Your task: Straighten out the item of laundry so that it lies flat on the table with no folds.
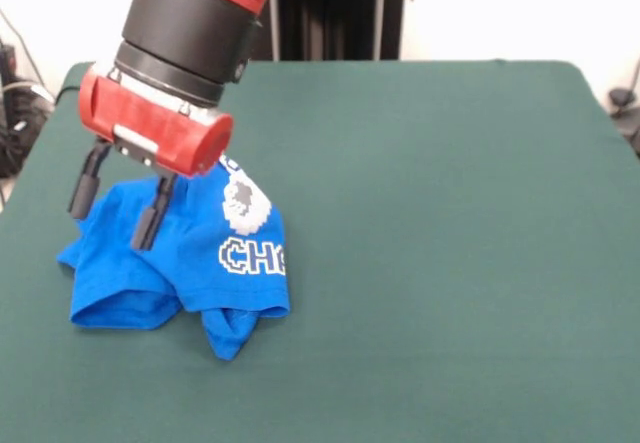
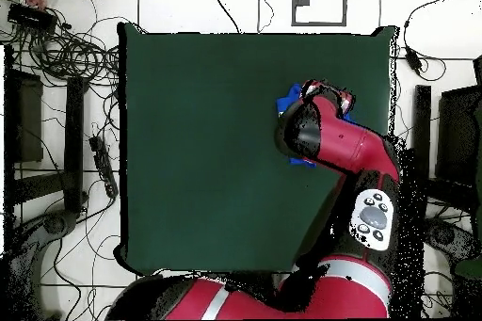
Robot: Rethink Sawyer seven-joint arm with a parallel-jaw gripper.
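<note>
The item of laundry point(image 1: 190, 263) is a bright blue T-shirt with white lettering, lying bunched and folded on the left part of the green table point(image 1: 440, 243). Its sleeves and hem are curled under toward the front. My gripper point(image 1: 113, 211) hangs just over the shirt's left back edge, open, with its two black fingers point(image 1: 150, 218) spread and nothing between them. From overhead, the arm covers most of the shirt; only blue scraps point(image 2: 287, 101) show beside the red gripper body point(image 2: 325, 99), near the table's point(image 2: 207, 148) right side.
Cables and equipment point(image 2: 66, 54) lie on the floor beyond the table's edge in the overhead view. The red arm point(image 2: 348, 148) reaches in over the right side of the table.
</note>
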